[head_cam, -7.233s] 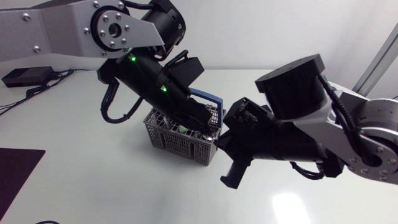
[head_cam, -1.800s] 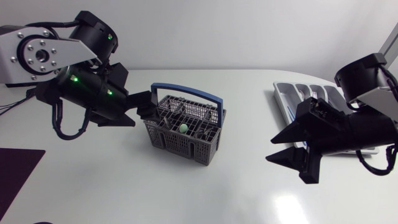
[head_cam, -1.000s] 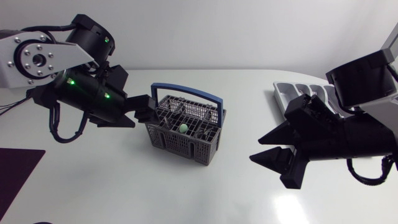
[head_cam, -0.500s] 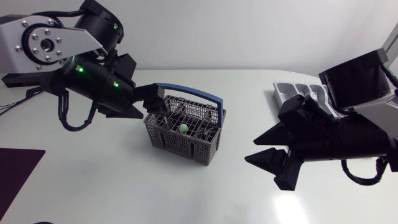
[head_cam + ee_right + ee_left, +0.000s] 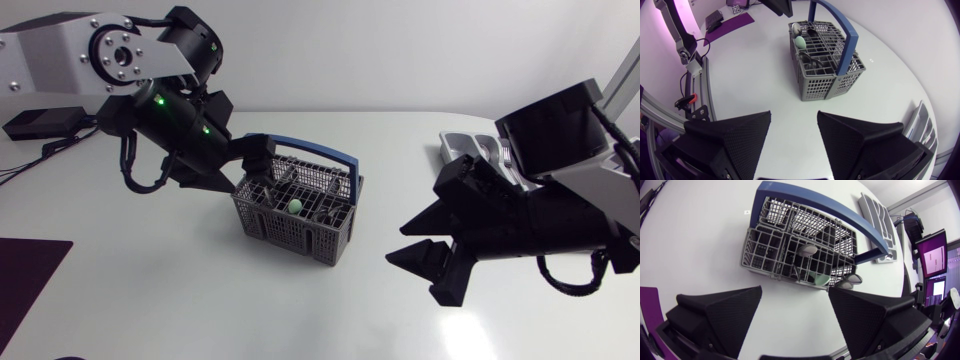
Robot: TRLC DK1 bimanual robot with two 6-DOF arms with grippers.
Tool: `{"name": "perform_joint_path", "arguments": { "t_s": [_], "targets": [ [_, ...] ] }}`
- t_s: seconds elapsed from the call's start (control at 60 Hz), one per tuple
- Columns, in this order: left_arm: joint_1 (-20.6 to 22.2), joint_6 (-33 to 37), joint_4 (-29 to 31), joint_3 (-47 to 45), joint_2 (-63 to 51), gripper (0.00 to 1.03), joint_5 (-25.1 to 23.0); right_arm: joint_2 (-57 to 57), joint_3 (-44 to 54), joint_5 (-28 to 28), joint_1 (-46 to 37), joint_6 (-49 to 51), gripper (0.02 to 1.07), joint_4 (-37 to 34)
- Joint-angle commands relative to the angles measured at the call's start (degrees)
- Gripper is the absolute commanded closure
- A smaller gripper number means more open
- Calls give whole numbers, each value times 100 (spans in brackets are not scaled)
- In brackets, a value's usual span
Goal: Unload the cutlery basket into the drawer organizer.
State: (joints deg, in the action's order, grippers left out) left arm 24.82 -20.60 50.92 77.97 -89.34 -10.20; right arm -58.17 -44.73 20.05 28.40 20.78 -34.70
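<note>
The grey cutlery basket (image 5: 298, 212) with its blue handle (image 5: 300, 147) stands mid-table, holding a green-tipped utensil (image 5: 296, 206) and several spoons (image 5: 807, 250). My left gripper (image 5: 245, 170) hovers open and empty at the basket's left end, close to the handle; in the left wrist view the basket (image 5: 800, 245) lies just ahead of that gripper (image 5: 795, 325). My right gripper (image 5: 398, 245) hangs open and empty to the right of the basket, facing it (image 5: 825, 55) from some distance (image 5: 792, 135). The white drawer organizer (image 5: 465, 148) sits at the far right, mostly hidden behind my right arm.
A dark purple mat (image 5: 28, 270) lies at the table's front left corner. A black box with cables (image 5: 40, 122) sits at the far left edge. Bare white table spreads in front of the basket and between it and the organizer (image 5: 880, 220).
My left gripper has shifted left, toward the basket's left end. My right arm has shifted slightly right, away from the basket. Both grippers stayed open.
</note>
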Motion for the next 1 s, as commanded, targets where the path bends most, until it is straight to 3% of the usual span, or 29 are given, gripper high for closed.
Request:
{"name": "perform_joint_path", "arguments": {
  "t_s": [0.0,0.417,0.517,0.983],
  "targets": [
    [-12,-146,85,165,-171,10,18,-89,-45,-37,51,-153,38,77],
    [-65,-102,32,104,-391,11,18,-230,105,-54,86,-161,38,315],
    [-21,-243,-11,157,-470,18,18,-238,114,-63,95,-170,38,323],
    [260,-963,-82,306,-672,30,18,-177,237,-89,95,-161,39,376]
  ]
}}
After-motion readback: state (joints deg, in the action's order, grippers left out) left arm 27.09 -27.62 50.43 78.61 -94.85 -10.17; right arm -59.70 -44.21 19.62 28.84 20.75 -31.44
